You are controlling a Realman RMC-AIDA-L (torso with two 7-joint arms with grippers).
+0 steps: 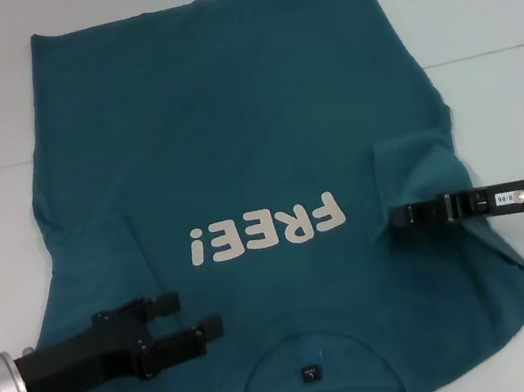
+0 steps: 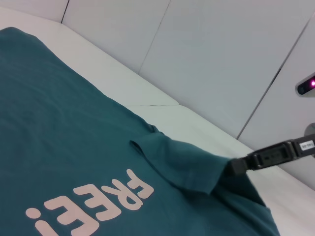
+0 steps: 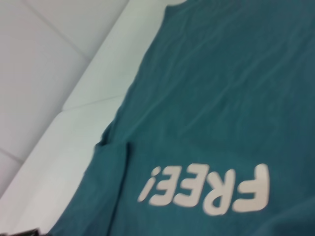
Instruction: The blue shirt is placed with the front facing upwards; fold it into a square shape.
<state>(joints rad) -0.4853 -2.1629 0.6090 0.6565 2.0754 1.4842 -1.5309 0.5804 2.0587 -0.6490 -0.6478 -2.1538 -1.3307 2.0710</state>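
blue shirt point(image 1: 235, 160) under left gripper point(image 1: 194, 317), right gripper point(image 1: 400, 216) perhaps touching

My blue shirt point(image 1: 232, 140) covers most of the white table point(image 1: 482, 5), leaving bare strips at the upper left, upper right and right edge of the head view. My left gripper point(image 1: 187, 333) sits over the lower left, my right gripper point(image 1: 400, 216) at the folded right sleeve point(image 1: 419, 163), the chest print lying between them.
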